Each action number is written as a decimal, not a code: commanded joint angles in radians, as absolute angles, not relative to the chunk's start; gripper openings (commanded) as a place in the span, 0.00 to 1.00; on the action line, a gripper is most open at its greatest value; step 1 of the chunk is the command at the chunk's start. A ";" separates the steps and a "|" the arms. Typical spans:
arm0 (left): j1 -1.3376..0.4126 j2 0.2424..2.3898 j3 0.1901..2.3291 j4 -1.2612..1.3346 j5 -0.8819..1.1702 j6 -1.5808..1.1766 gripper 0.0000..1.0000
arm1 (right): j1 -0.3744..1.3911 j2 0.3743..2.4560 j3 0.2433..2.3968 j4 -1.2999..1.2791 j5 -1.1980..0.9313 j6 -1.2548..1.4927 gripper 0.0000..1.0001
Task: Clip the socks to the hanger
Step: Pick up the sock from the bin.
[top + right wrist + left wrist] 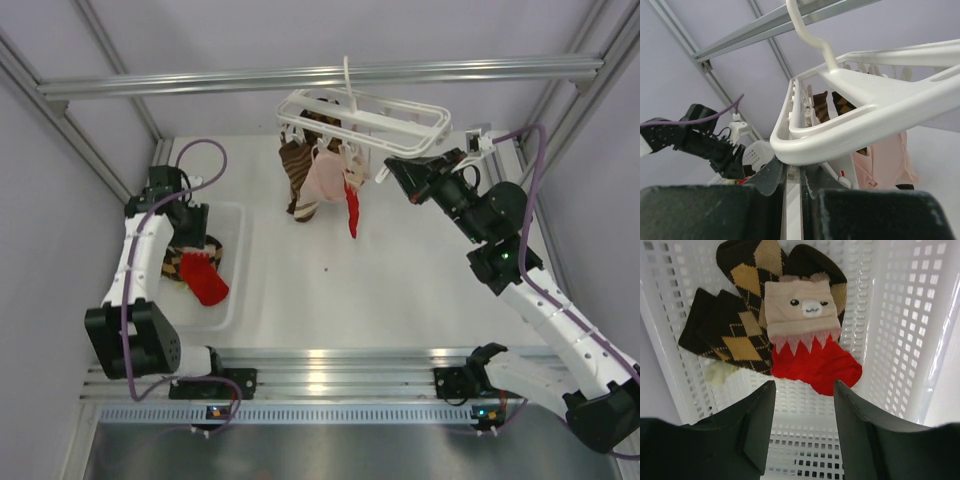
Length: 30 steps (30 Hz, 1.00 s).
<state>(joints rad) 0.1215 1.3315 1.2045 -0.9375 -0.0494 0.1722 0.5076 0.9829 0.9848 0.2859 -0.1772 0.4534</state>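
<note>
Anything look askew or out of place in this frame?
The hanger hangs skewed to the aluminium rail. One end is drawn toward the right gripper, whose fingers appear to pinch it. The clipped socks bunch at the other end. Nothing looks spilled or damaged.

Left arm (135, 265): reaches forward from base, wrist bent downward. Left gripper (804, 422) points down, jaws half open, nothing between the fingers (760, 425).
Right arm (545, 300): stretched forward and inward, elbow bent, wrist raised. Right gripper (792, 172) angled upward, jaws drawn nearly together, only a thin slit between them.
</note>
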 commanded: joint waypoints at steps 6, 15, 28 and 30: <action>0.126 1.538 1.356 -0.947 0.025 0.265 0.54 | 0.503 0.974 1.025 0.278 -0.183 0.433 0.00; 0.124 1.693 1.345 -0.950 -0.026 0.276 0.64 | 0.502 0.968 1.020 0.270 -0.181 0.423 0.00; 0.124 1.652 1.217 -0.882 -0.063 0.275 0.33 | 0.492 0.950 1.014 0.259 -0.183 0.413 0.00; 0.124 1.632 1.195 -0.876 -0.057 0.275 0.30 | 0.494 0.948 1.012 0.258 -0.184 0.411 0.00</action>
<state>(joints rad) 0.1242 1.6970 1.2213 -0.9043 -0.0582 0.2707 0.5026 0.9749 0.9894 0.2638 -0.1772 0.4290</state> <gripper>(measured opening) 0.311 0.049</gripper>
